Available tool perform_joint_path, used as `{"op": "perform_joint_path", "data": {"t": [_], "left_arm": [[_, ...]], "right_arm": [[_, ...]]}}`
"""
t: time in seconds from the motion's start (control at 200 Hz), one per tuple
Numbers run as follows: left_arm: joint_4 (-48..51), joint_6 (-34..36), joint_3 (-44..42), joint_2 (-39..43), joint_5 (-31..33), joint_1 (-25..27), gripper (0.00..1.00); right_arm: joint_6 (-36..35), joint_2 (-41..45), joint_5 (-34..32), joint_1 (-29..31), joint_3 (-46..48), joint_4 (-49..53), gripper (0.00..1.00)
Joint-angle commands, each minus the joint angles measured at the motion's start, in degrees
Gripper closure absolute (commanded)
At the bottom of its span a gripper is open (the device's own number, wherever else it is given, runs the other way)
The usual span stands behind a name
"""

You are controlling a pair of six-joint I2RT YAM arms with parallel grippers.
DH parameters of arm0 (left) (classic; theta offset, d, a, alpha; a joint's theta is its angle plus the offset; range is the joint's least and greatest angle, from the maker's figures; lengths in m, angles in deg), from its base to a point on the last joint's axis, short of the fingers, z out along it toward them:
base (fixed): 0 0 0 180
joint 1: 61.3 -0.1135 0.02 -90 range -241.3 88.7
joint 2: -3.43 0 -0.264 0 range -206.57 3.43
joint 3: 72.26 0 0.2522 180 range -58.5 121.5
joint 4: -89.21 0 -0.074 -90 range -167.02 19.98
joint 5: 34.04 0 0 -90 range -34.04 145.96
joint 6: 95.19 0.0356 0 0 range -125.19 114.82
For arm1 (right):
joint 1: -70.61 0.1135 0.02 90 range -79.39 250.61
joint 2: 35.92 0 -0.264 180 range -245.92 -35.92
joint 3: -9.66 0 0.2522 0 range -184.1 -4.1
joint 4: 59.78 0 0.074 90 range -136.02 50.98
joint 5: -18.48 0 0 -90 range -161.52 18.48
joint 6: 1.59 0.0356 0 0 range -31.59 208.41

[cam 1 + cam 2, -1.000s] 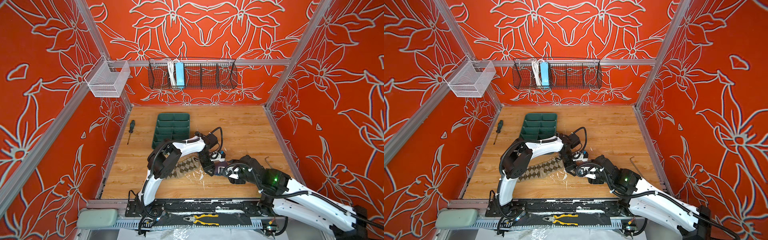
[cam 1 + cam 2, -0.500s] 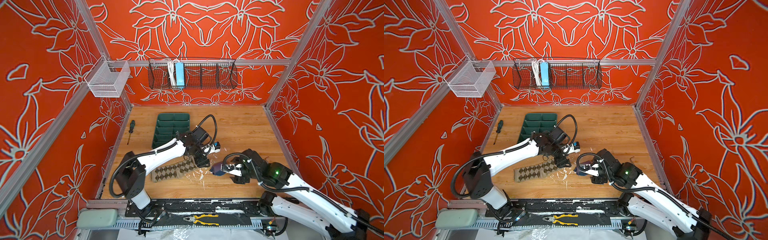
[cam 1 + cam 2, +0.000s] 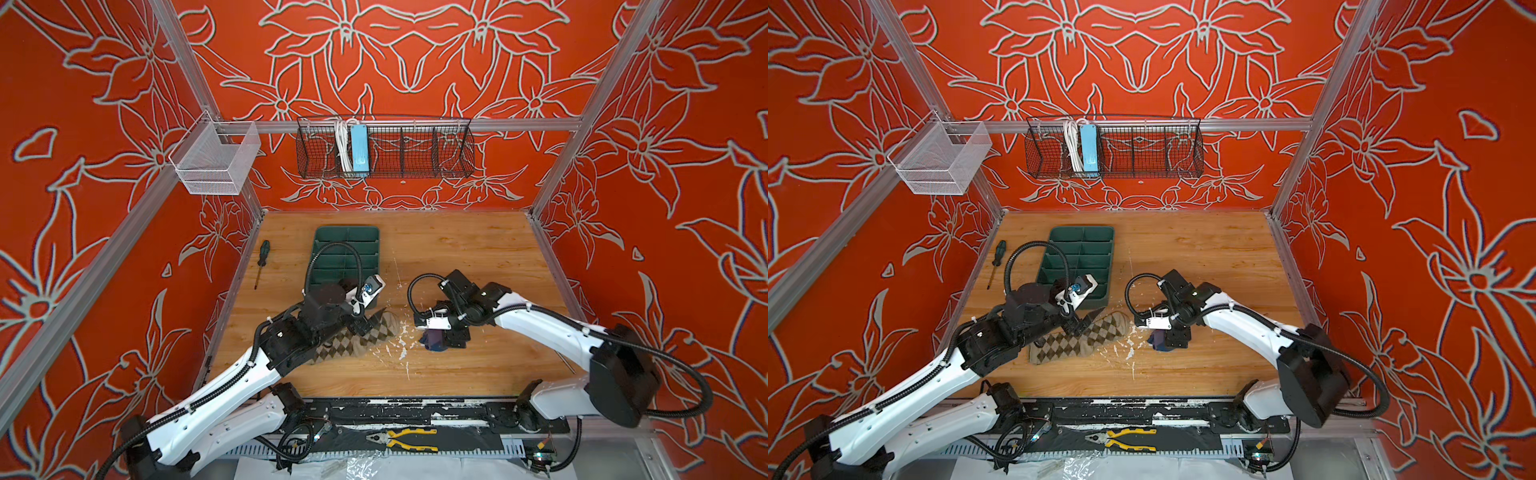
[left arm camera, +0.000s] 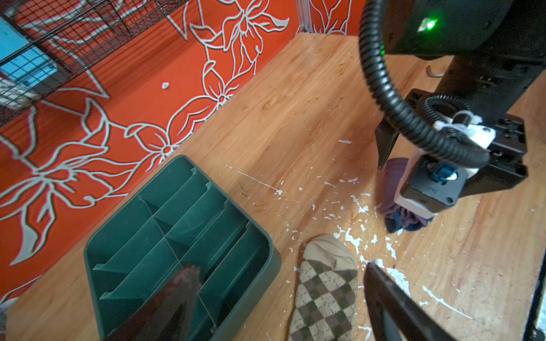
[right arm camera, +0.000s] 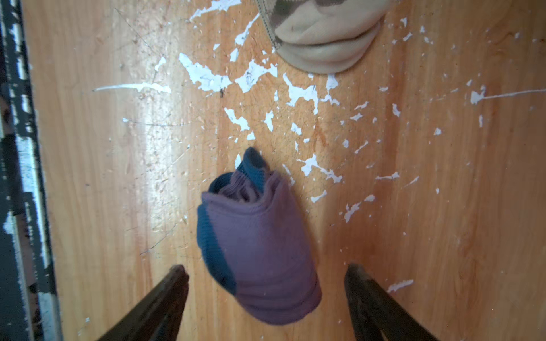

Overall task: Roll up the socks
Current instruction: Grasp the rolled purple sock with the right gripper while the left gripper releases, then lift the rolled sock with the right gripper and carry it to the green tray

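The beige argyle sock (image 3: 368, 337) (image 3: 1086, 338) lies flat and unrolled on the wooden table. My left gripper (image 3: 362, 325) (image 4: 280, 268) hovers open over its toe end (image 4: 326, 257), holding nothing; one finger is over the green tray. The purple sock (image 5: 260, 236) (image 3: 433, 340) (image 4: 394, 183) sits rolled in a tight bundle, dark teal showing at one end. My right gripper (image 5: 266, 270) (image 3: 441, 338) is open above it. Its fingers (image 5: 174, 283) stand wide on either side and clear of the fabric.
A green divided tray (image 3: 347, 257) (image 4: 177, 224) lies just behind the argyle sock. A screwdriver (image 3: 261, 262) is by the left wall. Wire baskets (image 3: 384, 145) hang on the back wall. Pliers (image 3: 405, 438) lie on the front rail. White chips mark the table's middle.
Both grippers opened and drew apart near the table's middle. The right one let go of the purple roll. The left arm swung back to its own side.
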Motion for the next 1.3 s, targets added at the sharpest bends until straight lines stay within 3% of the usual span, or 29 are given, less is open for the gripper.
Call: {"op": "perform_joint_path", "data": {"t": [0.0,0.31,0.545,0.686,0.746,0.796,1.116,1.296], "left_arm": [[-0.39,-1.36,-1.75,1.57,3.18,-0.44,0.13],[0.57,-0.52,-2.22,2.84,4.51,-0.62,0.13],[1.15,-0.56,-1.82,2.84,4.79,-0.71,0.13],[2.65,-0.59,-1.01,3.68,5.93,-0.71,0.13],[3.09,-0.74,-0.75,4.69,6.9,-0.71,0.13],[3.18,-1.17,-0.61,5.72,8.25,-0.71,0.13],[3.94,-4.56,1.04,11.16,20.09,-0.71,0.11],[5.85,-7.44,3.06,11.47,28.21,-0.7,0.1]], "right_arm": [[-3.89,-4.34,2.53,-0.31,-2.89,0.9,0.15],[-2.68,-14.55,3.13,0.65,-4.96,3.86,0.24],[0.65,-16.95,2.6,2.16,-3.12,4.09,0.42],[3.01,-16.86,2.22,2.64,-3.06,3.67,0.67],[3.97,-16.28,1.69,2.74,-3.49,3.78,0.86],[4.76,-15.51,1.64,2.74,-3.96,3.69,0.95],[11.67,-6.26,6.28,1.11,-12.12,4.3,0.99],[14.96,-3.99,5.29,0.64,-20.12,-1.29,0.99]]}}
